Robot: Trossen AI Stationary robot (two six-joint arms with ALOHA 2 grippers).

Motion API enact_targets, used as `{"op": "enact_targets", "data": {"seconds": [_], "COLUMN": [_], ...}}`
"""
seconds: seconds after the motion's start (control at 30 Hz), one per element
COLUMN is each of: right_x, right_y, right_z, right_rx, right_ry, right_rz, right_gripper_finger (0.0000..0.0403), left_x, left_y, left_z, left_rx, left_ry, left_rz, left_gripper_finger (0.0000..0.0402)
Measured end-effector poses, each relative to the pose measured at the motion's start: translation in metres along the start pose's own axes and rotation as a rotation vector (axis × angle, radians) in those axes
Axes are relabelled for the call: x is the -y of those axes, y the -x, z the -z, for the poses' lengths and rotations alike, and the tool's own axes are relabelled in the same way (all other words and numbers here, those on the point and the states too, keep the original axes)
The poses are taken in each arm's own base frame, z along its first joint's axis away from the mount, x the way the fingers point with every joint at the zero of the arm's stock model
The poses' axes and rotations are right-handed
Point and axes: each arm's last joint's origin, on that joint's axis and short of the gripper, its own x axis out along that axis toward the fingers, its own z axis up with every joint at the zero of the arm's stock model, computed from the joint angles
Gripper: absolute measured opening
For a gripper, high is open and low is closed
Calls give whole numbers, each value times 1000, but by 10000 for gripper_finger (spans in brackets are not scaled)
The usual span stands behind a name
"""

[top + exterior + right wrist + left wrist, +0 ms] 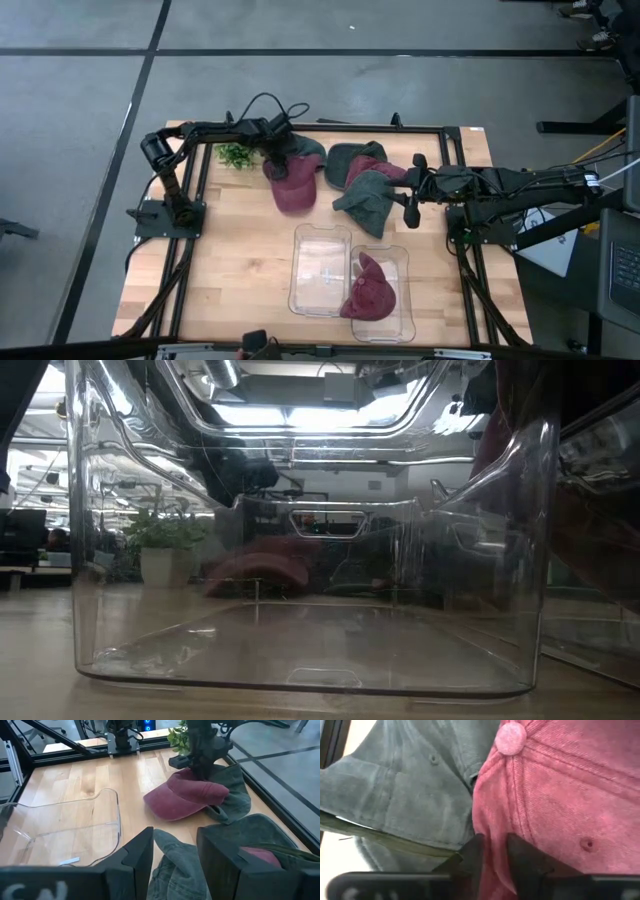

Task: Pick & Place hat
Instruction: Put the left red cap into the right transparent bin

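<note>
Two arms reach inward near the table's far edge. Left gripper (492, 857), angled down, pinches the crown of a red hat (292, 186) toward the far-left corner. Right gripper (175, 852) hovers spread over a green hat (370, 197).

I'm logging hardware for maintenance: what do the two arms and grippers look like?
Both arms are black and slender, with loose black cables looping beside the left arm. The left gripper and right gripper each have two dark, wedge-shaped fingers.
</note>
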Motion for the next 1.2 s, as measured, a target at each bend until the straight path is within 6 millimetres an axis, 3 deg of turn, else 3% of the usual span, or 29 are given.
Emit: {"op": "enact_targets", "data": {"seconds": [0.2, 0.67, 1.0, 1.2], "right_x": [0, 0, 0, 0], "right_y": [0, 0, 0, 0], "right_z": [0, 0, 0, 0], "right_rx": [0, 0, 0, 0], "right_ry": [-8, -16, -34, -34], "right_rz": [0, 0, 0, 0], "right_gripper_finger": [150, 150, 150, 150], "left_x": [5, 6, 14, 21], "left_y": [21, 102, 130, 146], "left_z": [-8, -33, -31, -29], "left_rx": [73, 286, 363, 404], "left_ry": [-9, 52, 82, 75], "left_rz": [-18, -29, 160, 168], "left_gripper_finger": [7, 3, 3, 2]}}
